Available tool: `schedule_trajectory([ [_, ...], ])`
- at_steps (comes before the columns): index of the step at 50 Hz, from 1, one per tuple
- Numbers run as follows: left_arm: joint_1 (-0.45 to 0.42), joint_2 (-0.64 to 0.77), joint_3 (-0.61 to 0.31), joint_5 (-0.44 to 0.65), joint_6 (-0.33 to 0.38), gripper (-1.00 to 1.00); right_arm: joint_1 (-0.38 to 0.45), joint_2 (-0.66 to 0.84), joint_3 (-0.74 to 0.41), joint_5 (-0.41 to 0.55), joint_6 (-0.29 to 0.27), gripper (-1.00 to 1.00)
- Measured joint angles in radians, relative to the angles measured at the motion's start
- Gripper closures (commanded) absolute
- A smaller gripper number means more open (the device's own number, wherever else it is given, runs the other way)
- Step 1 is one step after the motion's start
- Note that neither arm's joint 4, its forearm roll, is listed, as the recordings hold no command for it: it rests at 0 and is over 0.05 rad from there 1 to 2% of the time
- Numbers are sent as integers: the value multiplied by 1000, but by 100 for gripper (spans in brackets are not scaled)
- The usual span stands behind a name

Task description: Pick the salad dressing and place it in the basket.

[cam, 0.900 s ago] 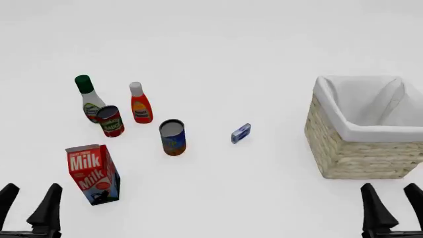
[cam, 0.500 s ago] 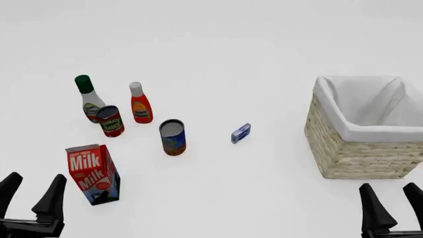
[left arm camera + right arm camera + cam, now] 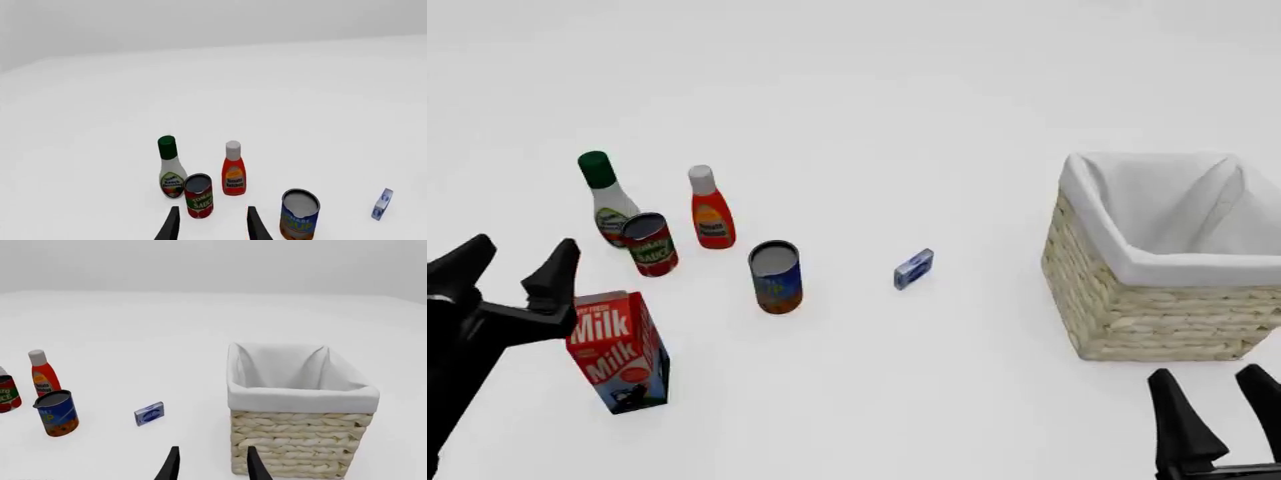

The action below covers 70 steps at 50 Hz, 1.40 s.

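The salad dressing (image 3: 605, 196) stood upright on the bench (image 3: 868, 90), ahead of my left tool (image 3: 518, 268) and slightly to its right, at the far end of the grocery cluster and well apart from the basket (image 3: 1154, 300). The main risk, as I judged it, was the tomato sauce can (image 3: 650, 242): it stood just beside the bottle on the near side, directly in my line of approach. A straight push forward would likely have struck that can first and knocked it, or the bottle behind it, over. The milk carton (image 3: 618, 350) was right at my left tool, close enough that a careless swing could have clipped it. The ketchup bottle (image 3: 709, 208) stood near the dressing too, so a wide opening might have brushed it. The bottle's narrow neck and tall shape also made me think it would tip easily under an off-centre squeeze.

My left tool was spread open and held nothing; it hovered above the bench with its fingers (image 3: 169, 226) pointing forward toward the cluster, the sauce can framed between them in the left wrist view. My right tool (image 3: 1220, 410) sat low at the near edge, beside the basket, also parted and empty, its fingertips aimed at the wicker wall.
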Motion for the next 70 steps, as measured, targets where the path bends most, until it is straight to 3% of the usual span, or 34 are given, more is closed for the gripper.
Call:
schedule_trajectory([
  [15, 54, 277, -280, 40, -27, -100, 19, -3, -1, -1, 3, -100],
  [42, 156, 742, -859, 271, -54, -100, 33, -4, 8, -7, 15, -100],
  [55, 191, 896, -1029, 342, -56, -100, 39, -3, 13, -9, 23, -100],
  [70, 208, 1031, -1156, 390, -58, -100, 42, -4, 11, -8, 27, -100],
])
